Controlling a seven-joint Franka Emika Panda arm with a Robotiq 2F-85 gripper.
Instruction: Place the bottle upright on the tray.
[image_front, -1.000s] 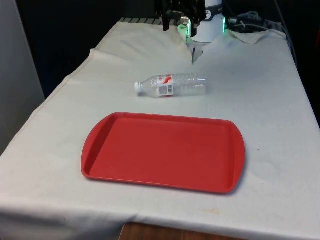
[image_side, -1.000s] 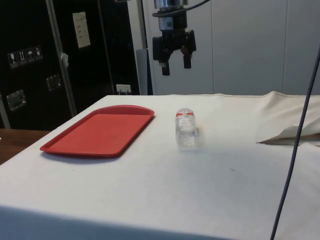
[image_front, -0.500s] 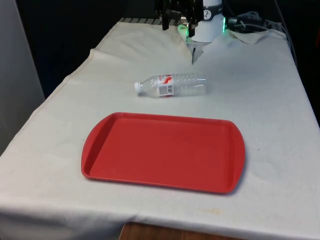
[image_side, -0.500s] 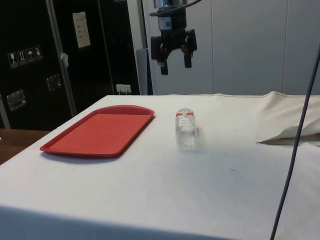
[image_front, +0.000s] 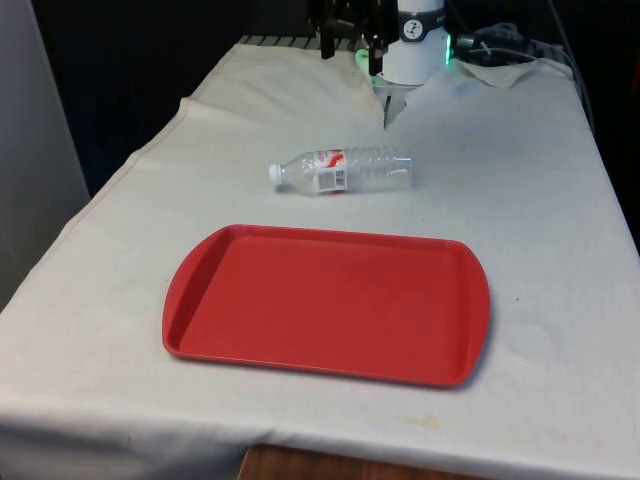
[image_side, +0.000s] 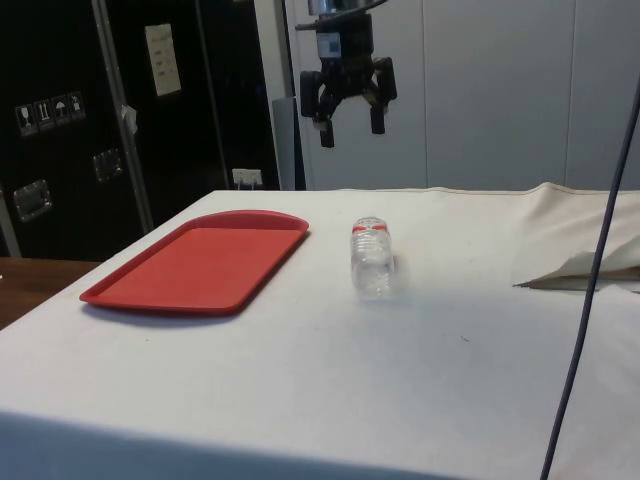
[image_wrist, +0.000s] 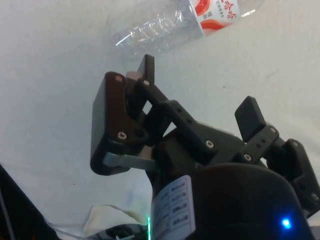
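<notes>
Cut off by the front view's top edge: most of the gripper (image_front: 348, 45). Cap end of the bottle (image_wrist: 175, 22) lost past the wrist picture's edge. Print on the bottle's label partly cut off in the wrist view. Cap hidden behind the body in the side view.

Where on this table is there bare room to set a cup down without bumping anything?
The whole red tray is bare. Open cloth lies to the front view's right of the bottle and tray, and more to their left. A narrow strip runs between the lying bottle and the tray's far rim. The only crowded spot is the far end, by the cables beside the robot's base.
</notes>
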